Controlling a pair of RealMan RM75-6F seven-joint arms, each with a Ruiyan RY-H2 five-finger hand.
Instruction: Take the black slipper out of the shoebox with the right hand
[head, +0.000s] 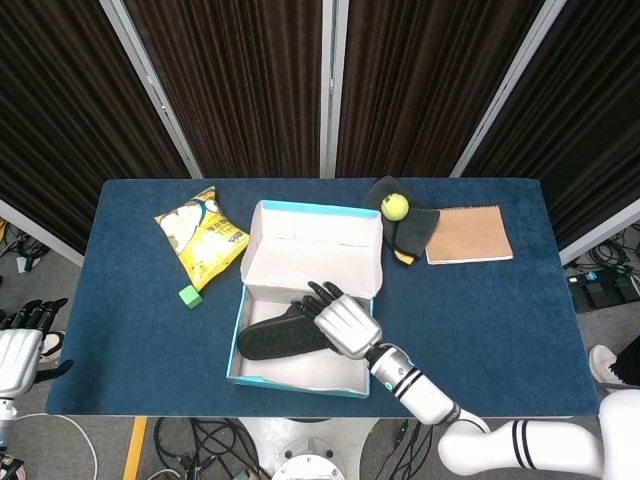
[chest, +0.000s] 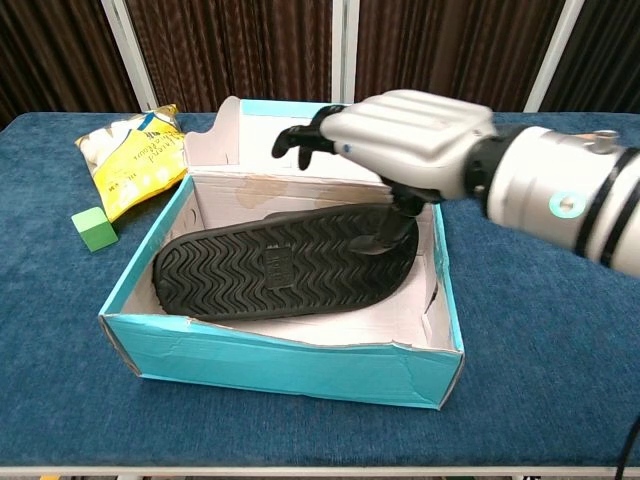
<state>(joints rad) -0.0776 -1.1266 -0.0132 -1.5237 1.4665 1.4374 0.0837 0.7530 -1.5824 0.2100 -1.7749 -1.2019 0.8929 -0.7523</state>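
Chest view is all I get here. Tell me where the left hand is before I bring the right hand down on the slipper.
Observer: The left hand hangs off the table's left edge, near the front corner, fingers apart and holding nothing.
Operator: Now report what the right arm is blocking behind it.
Observer: A tennis ball sits on a dark cloth just past the shoebox's back right corner.
Operator: Say what lies further right.
Observer: A brown notebook lies flat right beside the cloth.
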